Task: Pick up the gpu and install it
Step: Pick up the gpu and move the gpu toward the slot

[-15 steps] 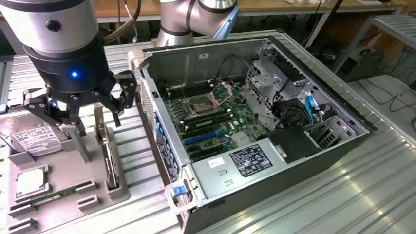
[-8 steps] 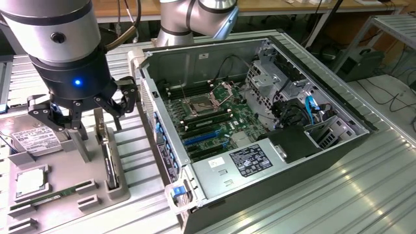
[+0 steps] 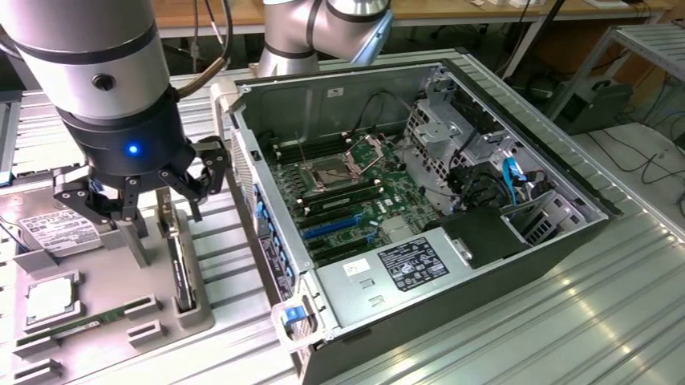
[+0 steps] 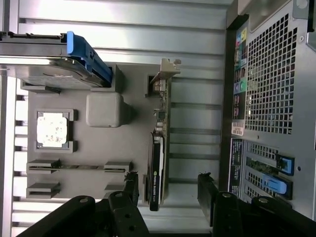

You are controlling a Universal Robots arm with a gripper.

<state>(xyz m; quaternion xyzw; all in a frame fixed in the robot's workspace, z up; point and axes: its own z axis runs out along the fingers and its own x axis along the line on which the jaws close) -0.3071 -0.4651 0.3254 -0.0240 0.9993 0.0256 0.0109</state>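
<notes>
Pick-up is in hand. The gripper (image 3: 150, 212) hovers over the gpu (image 3: 180, 273), which stands on edge in the grey parts tray (image 3: 102, 281) at the exterior view's lower left. The fingers (image 4: 206, 191) are spread wide and straddle the card, grasping nothing. A clean grasp likely calls for centring.

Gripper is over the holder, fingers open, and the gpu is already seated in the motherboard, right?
No. The gpu stands on edge in the grey holder, not in the motherboard, between the open fingers of the gripper; the wrist view shows it.

Bright even light; glare on metal table (image 3: 599, 321).
</notes>
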